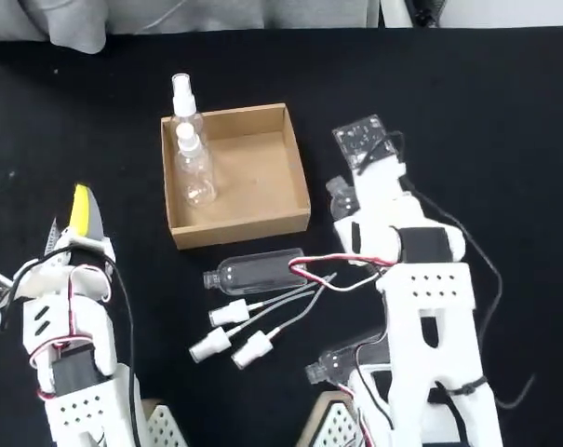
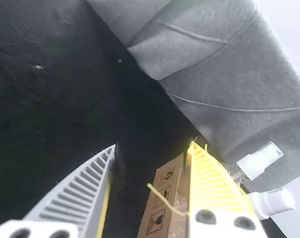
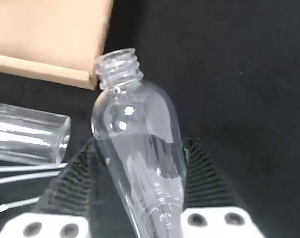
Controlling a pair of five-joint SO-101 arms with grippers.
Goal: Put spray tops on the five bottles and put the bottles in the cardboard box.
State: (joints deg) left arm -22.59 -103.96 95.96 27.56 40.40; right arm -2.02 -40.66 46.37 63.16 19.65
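Open-necked bottle (image 3: pixel 135 124) clamped in my right tool (image 3: pixel 140 148).
Its neck reaches past the tool tips, close to the cardboard box (image 3: pixel 50 34) corner; my left tool (image 2: pixel 152 146) stands spread apart.

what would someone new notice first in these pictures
An uncapped clear bottle sits gripped between the fingers of the right gripper, near a corner of the cardboard box. Two bottles with spray tops are in the box at its left wall. In front of it, on the black table, lie another open bottle and three loose spray tops.
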